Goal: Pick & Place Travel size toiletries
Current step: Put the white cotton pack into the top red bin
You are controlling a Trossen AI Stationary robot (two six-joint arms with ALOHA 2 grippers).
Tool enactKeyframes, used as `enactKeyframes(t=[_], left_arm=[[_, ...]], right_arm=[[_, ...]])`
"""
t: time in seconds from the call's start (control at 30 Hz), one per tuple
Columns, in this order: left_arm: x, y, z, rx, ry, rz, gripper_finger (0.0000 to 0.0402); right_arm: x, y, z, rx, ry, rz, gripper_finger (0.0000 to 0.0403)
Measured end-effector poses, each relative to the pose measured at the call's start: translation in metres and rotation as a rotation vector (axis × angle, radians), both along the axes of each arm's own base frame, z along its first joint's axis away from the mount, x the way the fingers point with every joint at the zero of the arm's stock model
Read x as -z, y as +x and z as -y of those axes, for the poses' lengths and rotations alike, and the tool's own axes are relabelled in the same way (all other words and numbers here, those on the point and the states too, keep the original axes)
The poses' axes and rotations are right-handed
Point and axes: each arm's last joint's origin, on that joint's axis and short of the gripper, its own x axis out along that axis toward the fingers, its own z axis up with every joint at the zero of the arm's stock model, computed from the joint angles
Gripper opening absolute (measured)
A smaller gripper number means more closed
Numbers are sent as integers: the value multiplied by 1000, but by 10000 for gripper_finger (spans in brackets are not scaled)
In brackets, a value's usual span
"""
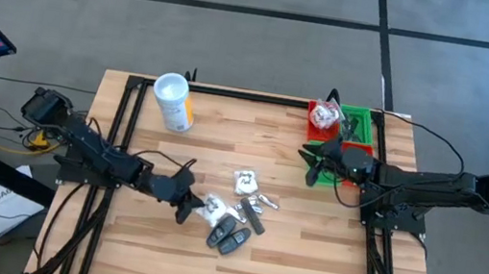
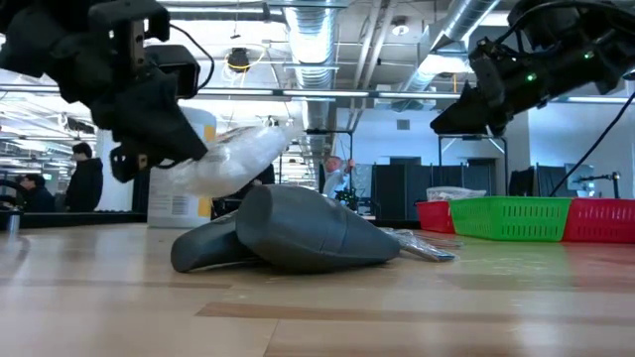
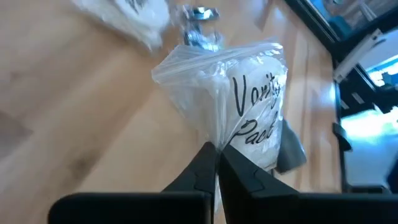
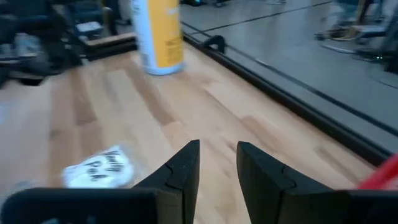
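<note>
Progress looks partial: the red bin (image 1: pixel 321 129) at the far right of the table (image 1: pixel 322 265) already holds at least one white clear-wrapped packet (image 1: pixel 324 116), and the green bin (image 1: pixel 359 125) beside it shows some small dark things I cannot make out. Most of the travel size toiletries (image 1: pixel 235 215) lie in a loose cluster near the middle of the table, so I judge most of the moving is not yet done.

The left gripper (image 1: pixel 192 205) sits at the left edge of that cluster, its fingers pinched tight on the edge of a crinkled vanity pack (image 3: pixel 242 118) — a clear plastic bag with handwritten black lettering. In the low view the bag hangs clear of the wood, so it seems lifted. The right gripper (image 4: pixel 216 163) hovers by the bins, holding nothing, with a narrow gap between its fingers.

What remains on the table: another wrapped white packet (image 1: pixel 246 183), glossy and wrinkled; several smooth, matte dark grey tubes (image 1: pixel 230 236) with rounded teardrop shapes (one fills the low view); and a shiny metallic piece (image 1: pixel 265 200), too small to identify. A white cylindrical canister (image 1: pixel 173 101) with a yellow label stands at the far left, apart from the rest. The tabletop is pale wooden planking with a dark frame.
</note>
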Motion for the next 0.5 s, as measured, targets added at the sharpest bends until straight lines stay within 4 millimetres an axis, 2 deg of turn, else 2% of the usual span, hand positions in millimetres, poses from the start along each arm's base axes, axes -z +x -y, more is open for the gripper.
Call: enactKeyframes(t=[0.17,0.5], left_arm=[[-10,9,-4,-25,91,44,0],[-47,34,-18,-92,354,144,0]], right_arm=[[-4,2,-2,-68,52,66,98],[-11,5,-6,-190,143,169,98]])
